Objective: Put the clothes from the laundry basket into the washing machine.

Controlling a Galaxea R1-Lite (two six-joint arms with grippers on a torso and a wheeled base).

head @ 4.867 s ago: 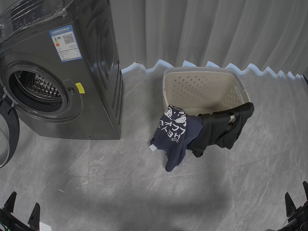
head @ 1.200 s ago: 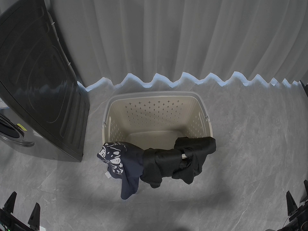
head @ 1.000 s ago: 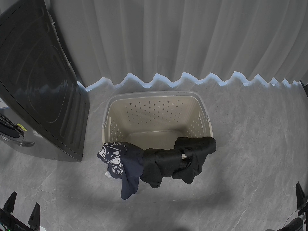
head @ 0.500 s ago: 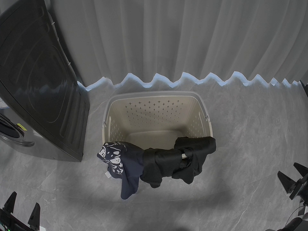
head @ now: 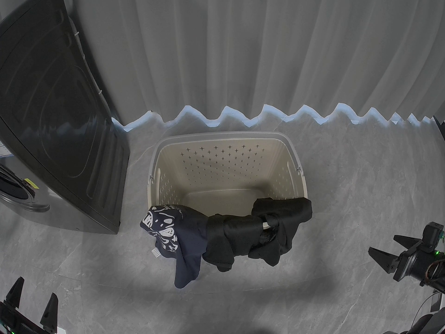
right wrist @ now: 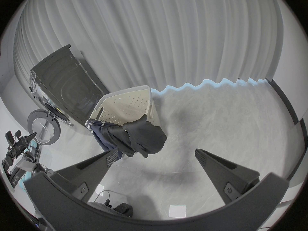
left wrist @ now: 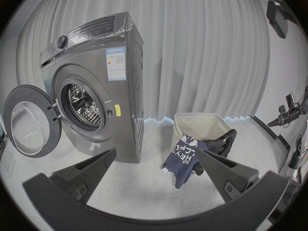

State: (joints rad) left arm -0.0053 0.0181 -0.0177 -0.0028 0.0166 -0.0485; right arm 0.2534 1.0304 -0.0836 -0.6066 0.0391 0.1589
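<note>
Nearest to you, your left gripper (head: 33, 298) sat low at the near left edge of the floor (head: 371, 172), its two fingers spread apart with nothing between them. Your right gripper (head: 382, 244) hung off to the right of the laundry basket (head: 222, 135), well apart from it, its tips pointing towards the basket; its fingers were also spread wide and held nothing.

A little farther on, the clothes lay draped over the basket's near rim. You had a navy shirt (head: 178, 237) with a white print on the left end, hanging down the outside wall almost to the floor. Touching it on the right was a black garment (head: 250, 237), bunched over the rim and the near right corner, partly inside and partly outside. The basket's bottom beyond them showed bare.

To the left of the basket stood the washing machine (head: 51, 117), just beside it, with its side panel turned to the basket. In your left wrist view its round door (left wrist: 32, 121) was swung fully open and the drum (left wrist: 81, 105) was exposed.

Farthest back, a pale curtain (head: 259, 47) hung down to the floor behind everything.
</note>
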